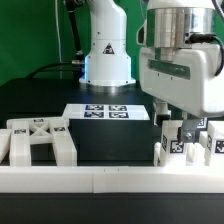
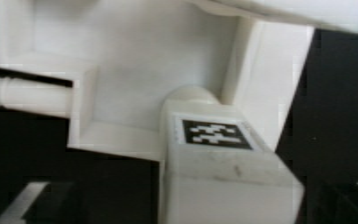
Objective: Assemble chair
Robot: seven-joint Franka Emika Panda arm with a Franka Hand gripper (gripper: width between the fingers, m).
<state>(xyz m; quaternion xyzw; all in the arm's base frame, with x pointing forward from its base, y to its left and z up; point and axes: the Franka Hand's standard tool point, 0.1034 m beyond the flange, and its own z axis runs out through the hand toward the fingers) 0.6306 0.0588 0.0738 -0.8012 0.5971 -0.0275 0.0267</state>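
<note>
Chair parts (image 1: 210,147) beside border rail (image 1: 100,179), hand (image 1: 182,128) close over them.

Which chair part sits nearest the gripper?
The tagged cluster at the exterior view's right, directly under the gripper; the cross-braced part lies far off at that view's left.

Black tabletop (image 1: 40,100) before a green wall (image 1: 30,35)
Wall fills the upper left; marker board (image 1: 107,113) lies mid-frame; white rail (image 1: 100,178) runs along the bottom edge.
</note>
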